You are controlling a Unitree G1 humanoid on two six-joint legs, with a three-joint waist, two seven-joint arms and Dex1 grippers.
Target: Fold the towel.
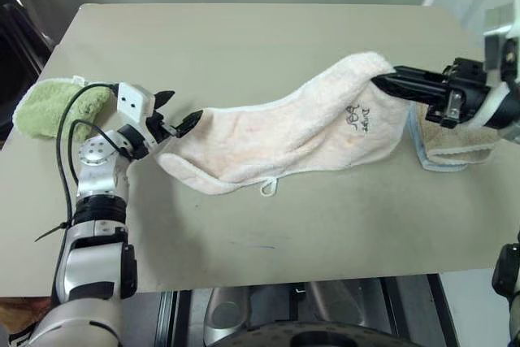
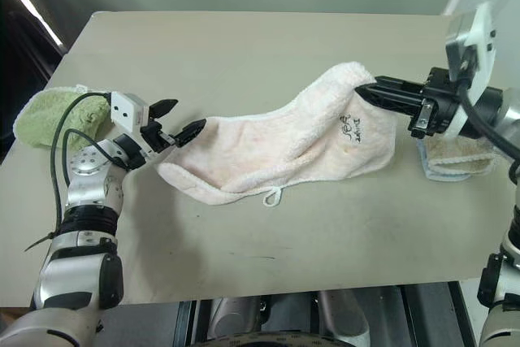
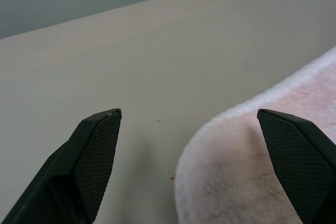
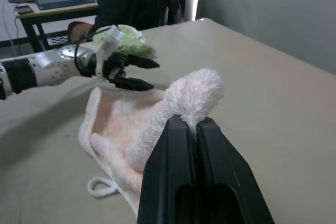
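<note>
Towel (image 1: 284,140): one end pinched in right fingers (image 4: 195,129), other between spread left fingers (image 3: 100,150).

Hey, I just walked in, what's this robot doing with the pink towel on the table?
It is folding the towel. The right gripper is shut on the towel's right end and holds that end lifted off the table. The left gripper is open at the towel's left end, one finger over the cloth, not yet gripping. A green towel lies at the table's left edge, and beige and blue cloths lie under the right arm.
</note>
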